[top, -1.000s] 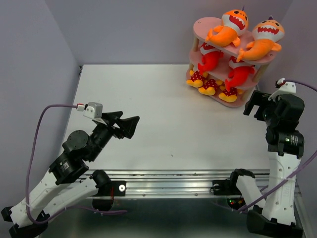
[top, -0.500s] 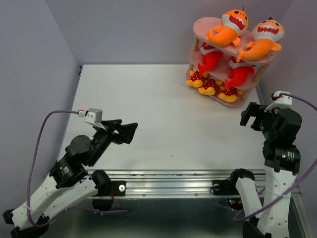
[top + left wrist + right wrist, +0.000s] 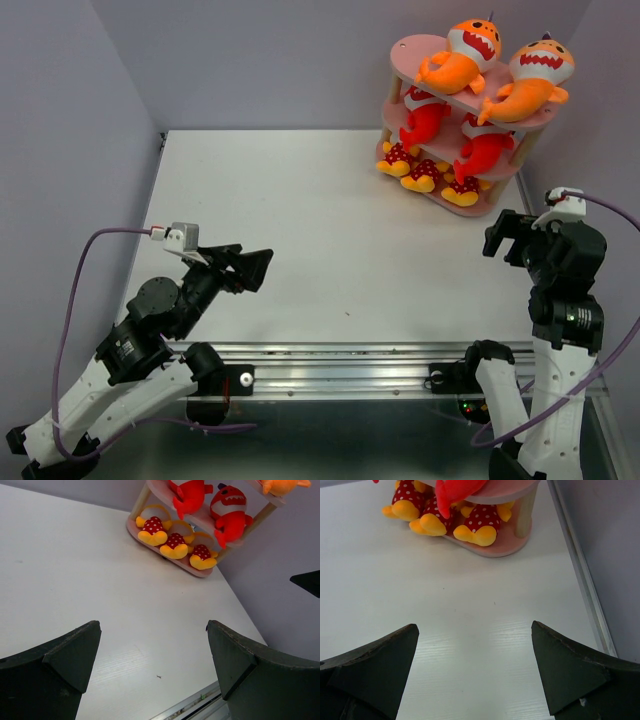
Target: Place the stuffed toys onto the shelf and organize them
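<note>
The pink three-tier shelf (image 3: 405, 48) stands at the far right corner. Two orange sharks (image 3: 462, 55) lie on its top board, two red sharks (image 3: 428, 115) on the middle board, three yellow-orange figures with red dotted parts (image 3: 422, 175) on the bottom board. The left wrist view shows the shelf (image 3: 186, 568), red sharks (image 3: 229, 511) and dotted figures (image 3: 174, 546) far off. The right wrist view shows the shelf's bottom board (image 3: 500, 547) and dotted figures (image 3: 477, 524). My left gripper (image 3: 250, 265) is open and empty at the near left. My right gripper (image 3: 505, 238) is open and empty, near of the shelf.
Grey walls enclose the white table (image 3: 320, 230) on the left, back and right. A metal rail (image 3: 350, 365) runs along the near edge between the arm bases. A purple cable (image 3: 75, 280) loops beside the left arm.
My left gripper has drawn back toward the near edge and lowered a little. My right gripper has pulled away from the shelf toward the near side. The toys have not moved.
</note>
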You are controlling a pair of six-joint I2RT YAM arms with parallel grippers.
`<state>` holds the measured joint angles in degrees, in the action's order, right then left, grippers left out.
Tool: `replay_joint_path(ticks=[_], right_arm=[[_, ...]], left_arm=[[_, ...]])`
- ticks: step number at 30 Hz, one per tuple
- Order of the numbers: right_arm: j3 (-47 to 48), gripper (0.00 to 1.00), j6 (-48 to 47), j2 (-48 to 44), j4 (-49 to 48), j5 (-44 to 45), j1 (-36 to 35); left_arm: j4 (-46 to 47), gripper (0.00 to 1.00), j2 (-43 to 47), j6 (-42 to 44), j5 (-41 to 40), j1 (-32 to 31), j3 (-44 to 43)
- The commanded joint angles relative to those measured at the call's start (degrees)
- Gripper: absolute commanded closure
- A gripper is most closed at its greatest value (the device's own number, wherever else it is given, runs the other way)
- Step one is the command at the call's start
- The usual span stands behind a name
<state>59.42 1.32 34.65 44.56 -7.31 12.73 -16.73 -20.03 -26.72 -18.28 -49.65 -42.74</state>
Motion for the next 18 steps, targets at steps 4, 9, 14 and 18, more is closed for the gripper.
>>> replay_joint_path(ticks=[4, 9, 14, 18], right_arm=[[-0.62, 0.00, -0.44, -0.38, -2.37, 0.28, 0.28], [-1.06, 0.00, -0.62, -0.38, -2.81, 0.46, 0.28], [-1.67, 0.00, -0.53, -0.64, -3.16, 0.19, 0.28], [-1.85, 0.00, -0.53, -0.73, -3.25, 0.54, 0.28]], left_arm=[[1.26, 0.01, -0.18, 0.00, -0.96, 0.34, 0.73], [1.35, 0.01, -0.36, 0.09, -0.79, 0.34, 0.73], [1.44, 0.01, -0.53, 0.00, -0.61, 0.34, 0.73], [1.70, 0.01, -0.71, -0.09, -0.53, 0.34, 0.82]])
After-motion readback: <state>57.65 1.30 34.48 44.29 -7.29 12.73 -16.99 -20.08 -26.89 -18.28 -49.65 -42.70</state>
